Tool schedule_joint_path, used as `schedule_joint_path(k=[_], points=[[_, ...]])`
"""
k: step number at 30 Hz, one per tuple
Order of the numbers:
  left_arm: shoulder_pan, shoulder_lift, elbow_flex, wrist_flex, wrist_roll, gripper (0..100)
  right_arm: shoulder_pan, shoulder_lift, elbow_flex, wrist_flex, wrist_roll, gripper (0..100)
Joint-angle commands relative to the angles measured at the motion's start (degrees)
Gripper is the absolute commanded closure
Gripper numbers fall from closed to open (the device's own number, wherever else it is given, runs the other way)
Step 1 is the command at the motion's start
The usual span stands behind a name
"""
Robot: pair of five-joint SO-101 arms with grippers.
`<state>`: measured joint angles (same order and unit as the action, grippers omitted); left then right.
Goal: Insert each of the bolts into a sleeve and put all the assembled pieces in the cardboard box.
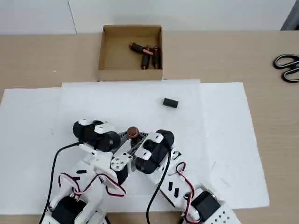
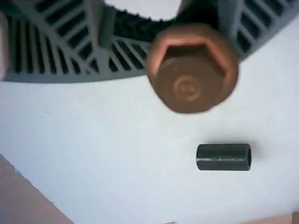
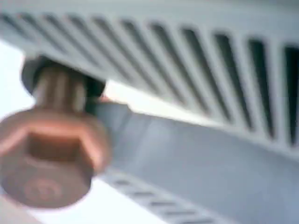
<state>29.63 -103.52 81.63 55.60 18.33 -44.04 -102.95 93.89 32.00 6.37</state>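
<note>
The bolt (image 1: 133, 132) hung, coppery head showing, where the left end effector (image 1: 125, 136) and right end effector (image 1: 140, 139) met; which one gripped it I couldn't tell. The sleeve (image 1: 171, 102) lay apart on the paper (image 1: 224, 140). It looked light, hard and apt to roll, so better pinched across its middle.

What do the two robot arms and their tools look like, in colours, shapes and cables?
Both arms have white plastic shells with black motor blocks at the joints. Thin red, white and black wires loop beside each arm, and a thicker black cable runs along each. The tools are grey ribbed plastic, like a grille.
</note>
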Motion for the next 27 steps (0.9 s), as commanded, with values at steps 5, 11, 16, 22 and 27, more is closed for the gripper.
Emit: schedule_joint_path(k=[5, 11, 16, 22, 27], points=[[-0.79, 0.00, -4.88, 0.44, -0.53, 85, -0.31, -0.84, -0.26, -1.63, -0.44, 99.5], [-2.37, 0.00, -5.85, 0.44, -4.75, 85, -0.31, -0.84, -0.35, -1.63, -0.35, 99.5], [-5.45, 0.00, -6.02, 0.44, -7.65, 85, -0.31, -0.84, -0.62, -1.63, -0.26, 99.5], [-5.10, -0.09, -5.93, 0.88, -7.65, 85, -0.31, -0.84, -0.70, -1.63, -0.26, 99.5], [-5.45, -0.18, -8.84, 0.88, -7.65, 87, -0.31, -0.84, -0.62, -1.63, -0.26, 99.5]])
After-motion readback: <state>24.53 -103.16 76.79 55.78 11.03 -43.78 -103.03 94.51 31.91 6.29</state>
